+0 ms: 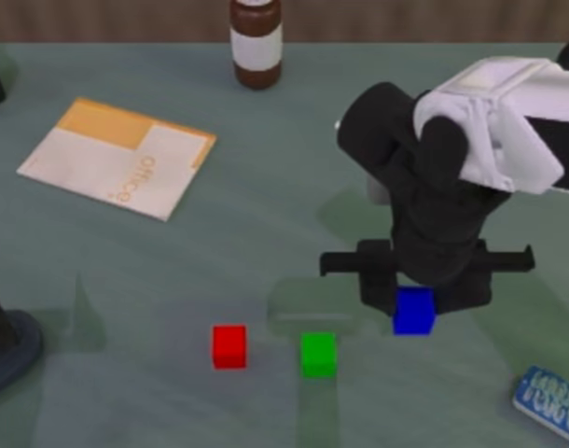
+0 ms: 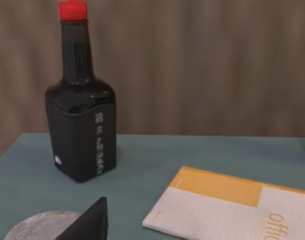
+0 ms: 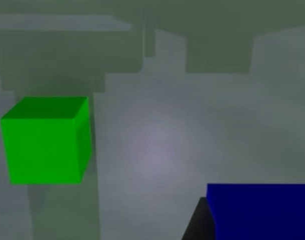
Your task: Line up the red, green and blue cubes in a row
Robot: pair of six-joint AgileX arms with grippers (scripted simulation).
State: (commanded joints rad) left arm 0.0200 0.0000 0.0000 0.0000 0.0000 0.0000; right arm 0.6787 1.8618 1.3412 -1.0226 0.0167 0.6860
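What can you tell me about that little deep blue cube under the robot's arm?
The small deep blue cube is plain and matte, with sharp edges and no markings. It sits to the right of the bright green cube, apart from it and slightly farther back. The right gripper is directly over it, hiding its far edge; the right wrist view shows a dark finger against the cube's side.

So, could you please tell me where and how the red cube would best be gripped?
Grip the red cube across two opposite flat side faces, coming straight down from above. It sits flat and square on the table, with open space on each side; the green cube stands apart, so the jaws should fit.
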